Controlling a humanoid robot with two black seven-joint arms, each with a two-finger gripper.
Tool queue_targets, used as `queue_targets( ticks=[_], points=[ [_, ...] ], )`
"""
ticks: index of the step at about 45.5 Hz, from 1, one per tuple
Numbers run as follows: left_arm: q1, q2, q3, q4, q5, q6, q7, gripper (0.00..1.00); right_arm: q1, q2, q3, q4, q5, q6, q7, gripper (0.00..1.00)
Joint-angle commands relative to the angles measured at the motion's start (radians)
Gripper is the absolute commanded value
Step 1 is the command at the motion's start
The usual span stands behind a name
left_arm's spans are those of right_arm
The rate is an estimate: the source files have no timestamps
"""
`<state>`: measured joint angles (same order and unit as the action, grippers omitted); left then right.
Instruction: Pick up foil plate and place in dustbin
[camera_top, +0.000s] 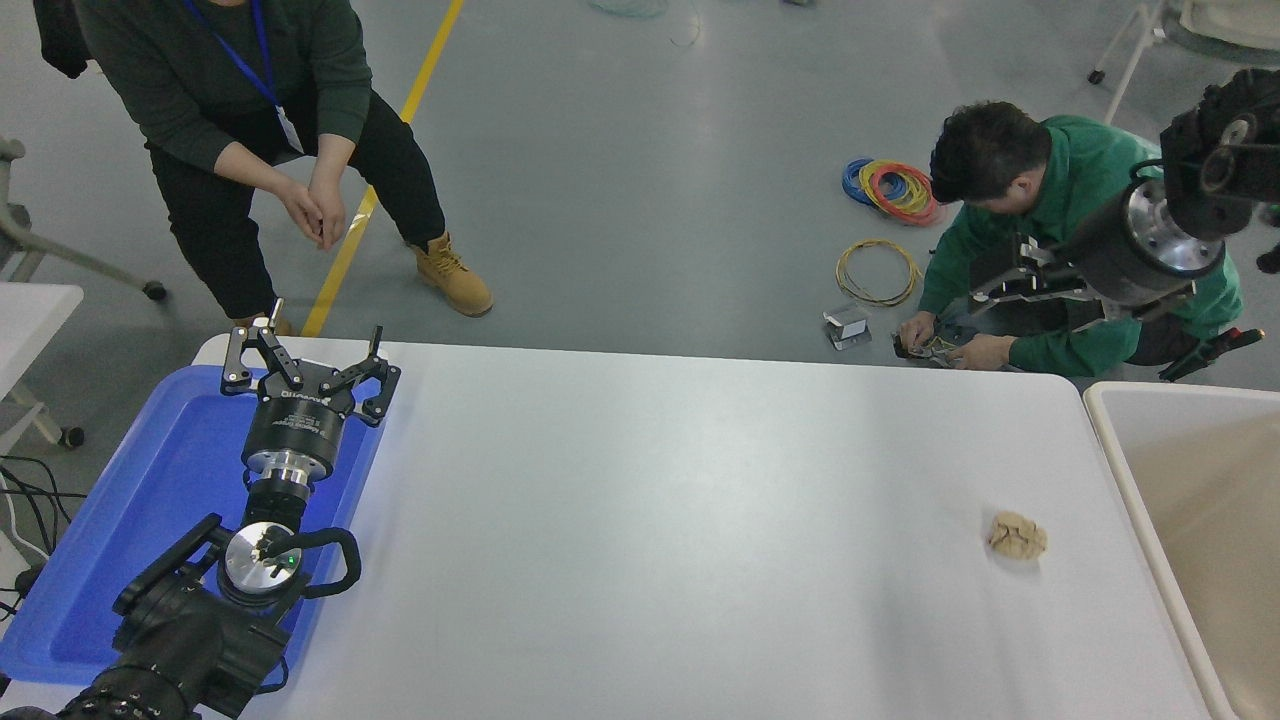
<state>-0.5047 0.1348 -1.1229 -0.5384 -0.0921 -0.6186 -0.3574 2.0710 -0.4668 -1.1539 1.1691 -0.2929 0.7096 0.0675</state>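
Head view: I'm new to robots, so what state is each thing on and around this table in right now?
Left gripper: open, holding nothing, over the blue tray's far end.
Right gripper: high beyond the table's far right corner; grip unclear.
Blue tray: flat on the table's left end.
Paper ball: crumpled, lying alone near the dustbin.
Dustbin: open-topped, partly in view.
Foil plate: not visible.

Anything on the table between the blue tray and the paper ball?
No. In the head view, bare white table runs from the blue tray to the paper ball.
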Motion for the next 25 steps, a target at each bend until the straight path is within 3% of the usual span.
queue_targets(
  ticks=[1,25],
  points=[
    [0.000,-0.001,0.000,0.000,0.000,0.000,0.000,1.00,0.126,0.010,-0.012,0.132,-0.022,0.076,-0.009,1.00],
    [0.000,0.000,0.000,0.000,0.000,0.000,0.000,1.00,0.164,0.037,-0.009,0.159,-0.022,0.076,-0.025,1.00]
  ],
)
